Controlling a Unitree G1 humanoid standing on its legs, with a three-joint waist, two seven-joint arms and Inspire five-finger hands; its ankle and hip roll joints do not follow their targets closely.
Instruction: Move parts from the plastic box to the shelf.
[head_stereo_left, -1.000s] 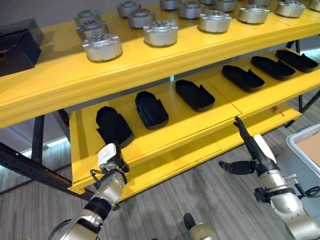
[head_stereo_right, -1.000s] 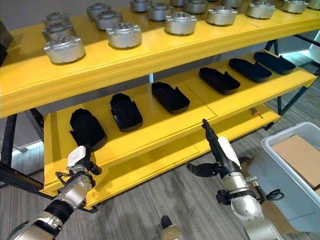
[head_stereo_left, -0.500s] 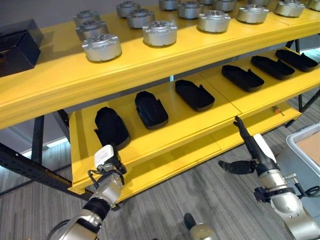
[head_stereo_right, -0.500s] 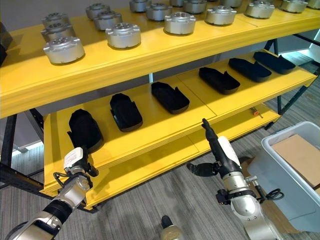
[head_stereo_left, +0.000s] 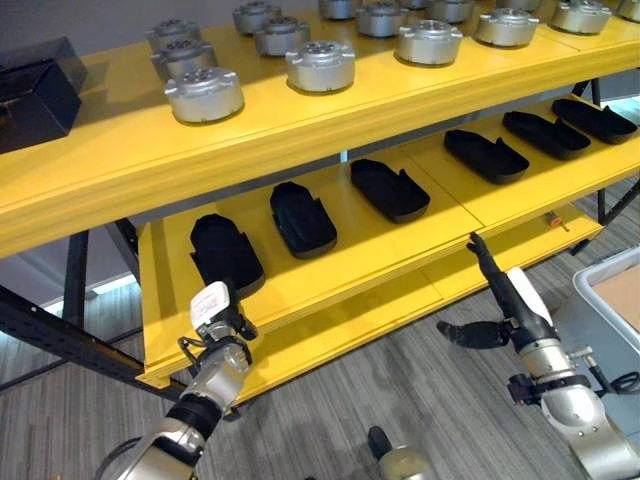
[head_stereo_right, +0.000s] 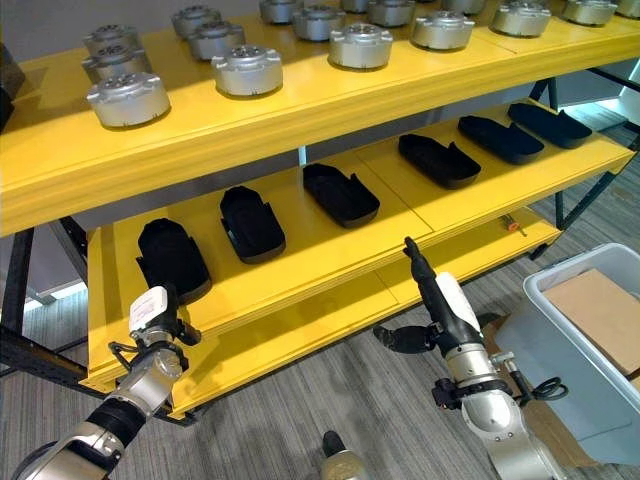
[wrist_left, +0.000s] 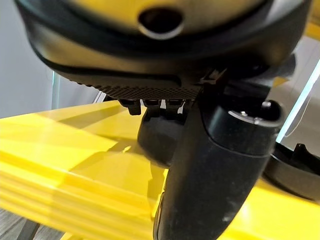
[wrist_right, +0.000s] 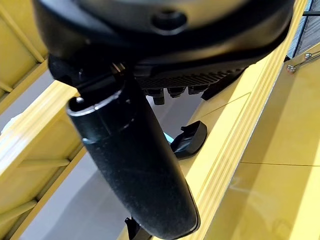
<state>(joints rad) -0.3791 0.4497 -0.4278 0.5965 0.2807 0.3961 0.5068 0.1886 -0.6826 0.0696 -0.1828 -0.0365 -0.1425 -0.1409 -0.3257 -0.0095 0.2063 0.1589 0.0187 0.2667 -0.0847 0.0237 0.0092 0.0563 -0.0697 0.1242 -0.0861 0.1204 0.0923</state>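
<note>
Black moulded parts (head_stereo_left: 226, 251) are lying in a row on the yellow shelf (head_stereo_left: 330, 262), spaced so each sits flat. I am holding my left hand (head_stereo_left: 214, 310) at the shelf's front lip, just short of the leftmost part; I am judging it freshly placed, but I cannot tell how far those fingers are curled. My right hand (head_stereo_left: 505, 305) is hanging empty with fingers straight, thumb out, and the plastic box (head_stereo_right: 590, 330) is waiting just to its right.
</note>
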